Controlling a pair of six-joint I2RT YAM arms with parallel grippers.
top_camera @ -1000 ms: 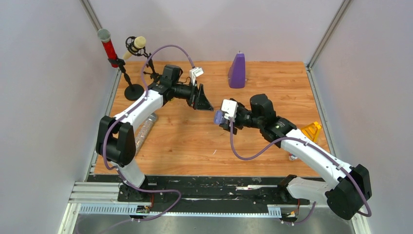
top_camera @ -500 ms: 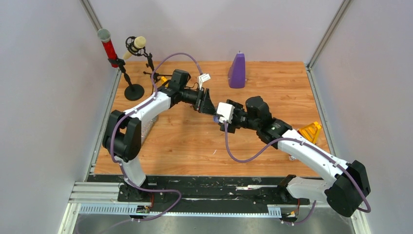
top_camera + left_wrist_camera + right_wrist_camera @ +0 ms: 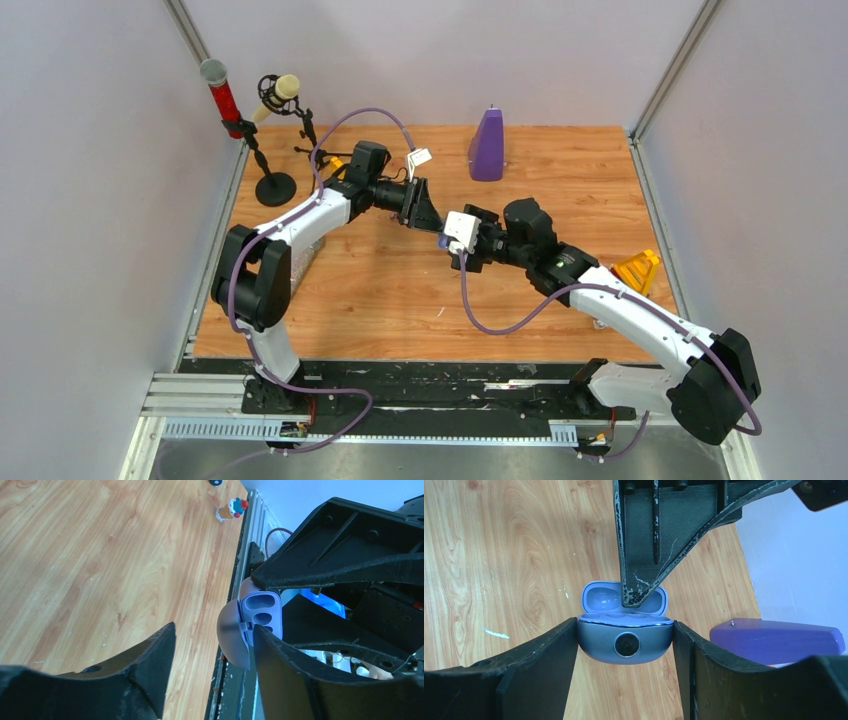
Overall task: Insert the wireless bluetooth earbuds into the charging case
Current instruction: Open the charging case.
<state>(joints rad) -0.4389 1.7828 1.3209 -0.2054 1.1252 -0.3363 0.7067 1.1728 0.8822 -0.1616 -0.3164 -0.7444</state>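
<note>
Open pale purple charging case (image 3: 624, 642) held at mid-frame over the wooden table (image 3: 499, 555).
The right gripper (image 3: 625, 627) clamps its base from both sides, with the lid tipped back toward the upper frame. The left gripper (image 3: 212, 627), jaws apart with part of the case seen between them, reaches down from the top edge. One fingertip (image 3: 634, 599) is at the wells, and the earbuds cannot be made out.
</note>
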